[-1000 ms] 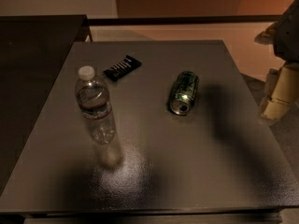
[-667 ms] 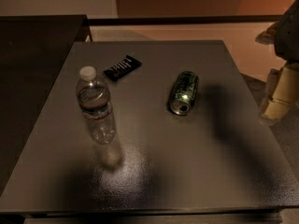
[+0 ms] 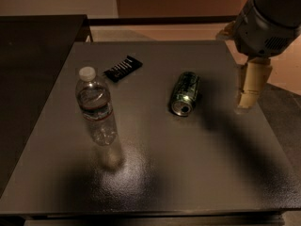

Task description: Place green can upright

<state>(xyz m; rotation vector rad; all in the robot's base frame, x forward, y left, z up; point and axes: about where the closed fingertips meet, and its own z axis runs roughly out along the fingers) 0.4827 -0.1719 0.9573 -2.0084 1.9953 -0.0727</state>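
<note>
The green can (image 3: 185, 93) lies on its side on the desk (image 3: 188, 178), long axis running 1 to 7 o'clock, at 9 o'clock from the tool (image 3: 246, 102). The tool hangs apart from the can with nothing in its hold; it stands fully open.

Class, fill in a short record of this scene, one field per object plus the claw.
table: dark grey top
green can: on its side near the middle, silver top toward camera
water bottle: upright, left of the can
black wrapper: flat, behind the bottle
claw: above the right edge, apart from the can
</note>
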